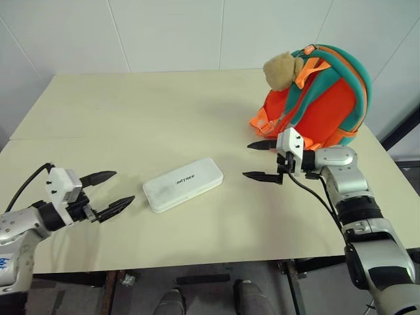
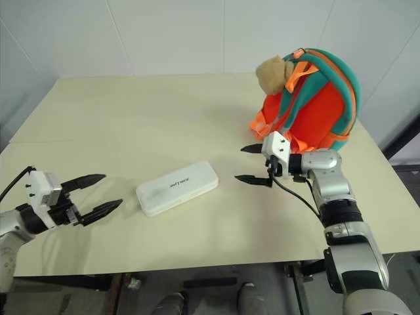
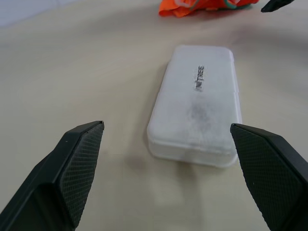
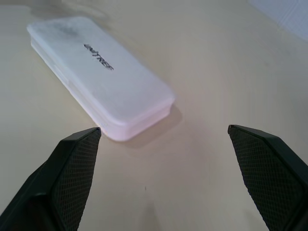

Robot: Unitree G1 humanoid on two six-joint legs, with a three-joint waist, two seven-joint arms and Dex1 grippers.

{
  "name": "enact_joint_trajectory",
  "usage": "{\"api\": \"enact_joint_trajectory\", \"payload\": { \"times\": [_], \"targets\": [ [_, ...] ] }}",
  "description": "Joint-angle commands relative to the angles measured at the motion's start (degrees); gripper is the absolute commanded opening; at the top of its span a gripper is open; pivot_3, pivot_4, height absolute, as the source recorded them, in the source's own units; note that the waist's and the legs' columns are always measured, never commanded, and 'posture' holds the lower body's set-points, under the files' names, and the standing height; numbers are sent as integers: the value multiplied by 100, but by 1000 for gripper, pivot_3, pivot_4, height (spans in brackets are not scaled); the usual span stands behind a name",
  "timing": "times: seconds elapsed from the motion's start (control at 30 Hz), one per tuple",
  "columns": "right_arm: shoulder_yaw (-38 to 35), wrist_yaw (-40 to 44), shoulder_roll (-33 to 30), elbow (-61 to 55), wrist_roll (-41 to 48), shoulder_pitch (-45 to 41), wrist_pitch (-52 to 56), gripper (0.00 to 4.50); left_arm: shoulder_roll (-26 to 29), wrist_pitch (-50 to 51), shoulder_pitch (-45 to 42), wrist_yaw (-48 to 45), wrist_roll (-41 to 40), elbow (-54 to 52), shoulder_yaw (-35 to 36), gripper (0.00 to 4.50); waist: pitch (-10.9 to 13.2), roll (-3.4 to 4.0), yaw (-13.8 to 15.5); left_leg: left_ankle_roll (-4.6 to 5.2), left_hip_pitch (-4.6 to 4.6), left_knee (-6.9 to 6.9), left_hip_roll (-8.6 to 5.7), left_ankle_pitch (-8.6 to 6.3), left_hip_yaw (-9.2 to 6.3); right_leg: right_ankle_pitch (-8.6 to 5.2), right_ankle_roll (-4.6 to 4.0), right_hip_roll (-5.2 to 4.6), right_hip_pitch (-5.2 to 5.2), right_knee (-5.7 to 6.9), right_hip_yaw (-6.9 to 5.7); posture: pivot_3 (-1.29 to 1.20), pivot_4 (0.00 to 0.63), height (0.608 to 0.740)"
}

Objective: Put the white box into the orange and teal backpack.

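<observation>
The white box lies flat on the bench between the left pincer and right pincer (both spread wide, empty); the orange and teal backpack stands just behind the right one.

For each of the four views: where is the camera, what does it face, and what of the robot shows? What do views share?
Left and right eye views: head camera, looking down at the table; both arms show.
Left wrist view: faces the white box between the open left hand.
Right wrist view: faces the box's other end between the open right hand.
Shared: the box in all; the orange and teal backpack in both eye views.
</observation>
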Motion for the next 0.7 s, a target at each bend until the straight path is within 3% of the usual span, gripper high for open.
{"api": "enact_joint_trajectory", "payload": {
  "times": [0.03,0.17,0.33,0.37,0.5,0.7],
  "targets": [
    [16,231,78,219,-17,-271,-259,4472,86,1026,266,173,-849,-338,518,4500,0,0,11,0,0,0,0,0,-1,0,-1,0,0,2,0,0,150,740],
    [98,278,205,506,-110,-530,-129,4472,76,2112,417,369,-1553,-165,830,4500,1,1,14,0,1,2,0,0,-2,-2,-3,0,-1,9,0,0,150,740],
    [1,170,302,544,-124,-637,-296,4472,58,1956,220,509,-1443,-420,797,4500,1,1,16,-2,4,3,0,1,-3,-3,-5,1,-1,14,-1,0,150,740],
    [-62,182,317,504,-53,-600,-286,4299,66,1805,177,482,-1327,-449,717,4500,0,1,14,-5,4,3,0,2,-4,-3,-5,1,-1,15,-2,0,150,740],
    [-109,230,305,289,20,-300,-346,3186,57,1297,54,404,-911,-376,460,3599,0,1,16,-9,5,1,0,4,-3,-3,-6,1,-1,15,-1,0,150,740],
    [-77,189,317,544,-87,-206,-631,1113,65,927,34,321,-567,-279,246,1697,0,1,-9,-10,3,-1,0,3,-1,-4,-6,1,-3,12,-1,0,150,740]
  ]
}}
